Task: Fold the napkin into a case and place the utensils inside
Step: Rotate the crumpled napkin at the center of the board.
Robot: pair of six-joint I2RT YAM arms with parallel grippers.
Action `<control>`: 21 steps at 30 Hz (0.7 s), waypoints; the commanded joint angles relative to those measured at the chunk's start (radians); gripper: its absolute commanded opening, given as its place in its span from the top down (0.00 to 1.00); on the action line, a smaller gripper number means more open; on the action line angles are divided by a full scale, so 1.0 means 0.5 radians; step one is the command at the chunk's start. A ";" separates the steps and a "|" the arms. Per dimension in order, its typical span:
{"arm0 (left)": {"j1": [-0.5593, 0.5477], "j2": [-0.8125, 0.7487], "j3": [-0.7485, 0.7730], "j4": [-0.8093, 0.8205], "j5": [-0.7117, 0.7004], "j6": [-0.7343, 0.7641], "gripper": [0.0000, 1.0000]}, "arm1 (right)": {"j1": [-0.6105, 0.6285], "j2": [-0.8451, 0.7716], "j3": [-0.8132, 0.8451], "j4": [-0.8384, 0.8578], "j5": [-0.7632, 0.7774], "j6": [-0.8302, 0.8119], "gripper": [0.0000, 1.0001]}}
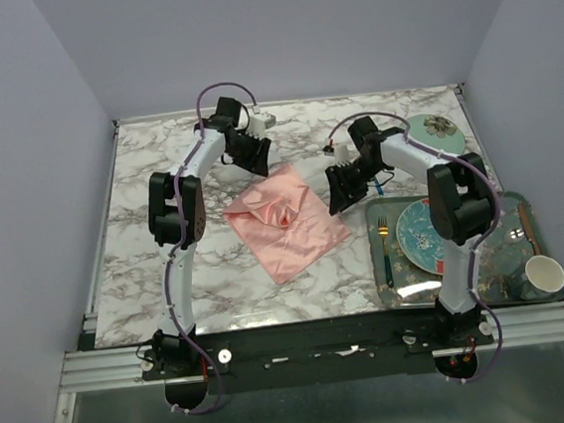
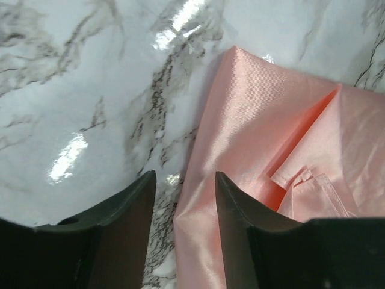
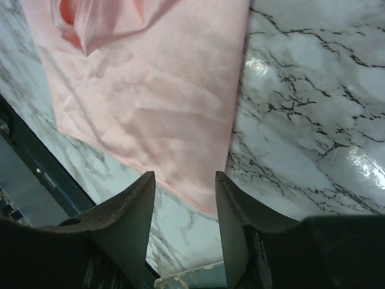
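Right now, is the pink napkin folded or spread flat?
Partly folded: the napkin lies on the table with flaps turned over its middle, while its near part is flat.

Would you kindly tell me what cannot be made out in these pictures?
Top view: the right arm covers part of the tray; beyond one fork, its utensils are too small to identify.
Left wrist view: the napkin has its folds cut off by the right edge and the jaws.
Right wrist view: the napkin runs off the top edge.
Both wrist views: the jaws' height above the napkin is unclear.
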 commanded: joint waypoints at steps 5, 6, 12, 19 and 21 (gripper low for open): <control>0.225 -0.409 -0.136 -0.038 0.380 0.186 0.42 | 0.015 0.216 -0.041 0.207 -0.015 0.141 0.65; 0.221 -0.434 -0.209 -0.050 0.414 0.190 0.42 | 0.018 0.234 -0.056 0.210 -0.030 0.168 0.66; 0.148 -0.538 -0.424 -0.118 0.516 0.254 0.39 | 0.110 0.207 -0.178 0.232 -0.193 0.242 0.81; 0.016 -0.450 -0.388 -0.154 0.522 0.214 0.36 | 0.221 0.050 -0.369 0.201 -0.331 0.270 0.63; -0.030 -0.422 -0.378 -0.173 0.519 0.223 0.36 | 0.208 -0.011 -0.351 0.128 -0.291 0.218 0.57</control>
